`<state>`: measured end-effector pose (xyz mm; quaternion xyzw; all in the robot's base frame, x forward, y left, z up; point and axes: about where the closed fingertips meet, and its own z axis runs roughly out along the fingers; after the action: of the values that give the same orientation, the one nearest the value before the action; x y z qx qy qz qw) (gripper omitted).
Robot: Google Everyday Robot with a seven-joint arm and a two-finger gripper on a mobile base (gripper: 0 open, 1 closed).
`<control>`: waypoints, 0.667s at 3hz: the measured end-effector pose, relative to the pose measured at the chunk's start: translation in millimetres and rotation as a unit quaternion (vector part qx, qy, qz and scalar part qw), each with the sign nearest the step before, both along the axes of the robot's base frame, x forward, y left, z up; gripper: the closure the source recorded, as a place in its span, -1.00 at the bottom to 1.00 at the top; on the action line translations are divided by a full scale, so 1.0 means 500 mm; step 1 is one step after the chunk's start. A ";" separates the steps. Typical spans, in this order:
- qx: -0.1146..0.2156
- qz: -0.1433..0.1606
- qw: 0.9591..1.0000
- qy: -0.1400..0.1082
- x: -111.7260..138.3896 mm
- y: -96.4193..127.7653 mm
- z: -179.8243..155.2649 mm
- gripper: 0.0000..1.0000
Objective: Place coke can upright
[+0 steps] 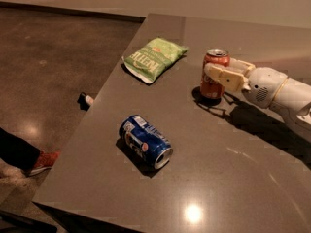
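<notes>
The coke can (214,62) is a red-orange can with a silver top. It stands upright on the grey table (233,178), right of the middle. My gripper (215,75) reaches in from the right on a white arm. Its cream fingers (219,74) are opening around the can's middle. The can's base looks to rest on the table.
A blue can (146,141) lies on its side near the table's front left. A green chip bag (153,57) lies at the back left. The table's left edge drops to a brown floor, where a small object (85,99) and a red shoe (43,161) show.
</notes>
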<state>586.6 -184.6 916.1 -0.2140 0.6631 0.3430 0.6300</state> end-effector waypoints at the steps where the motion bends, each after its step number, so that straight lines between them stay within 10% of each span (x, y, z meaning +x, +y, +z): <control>1: -0.009 -0.018 1.000 -0.021 0.000 -0.006 -0.006 0.20; 2: -0.029 -0.036 0.998 -0.041 -0.001 -0.010 -0.009 -0.27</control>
<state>586.0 -189.6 911.8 -0.2216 0.6533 0.2915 0.6626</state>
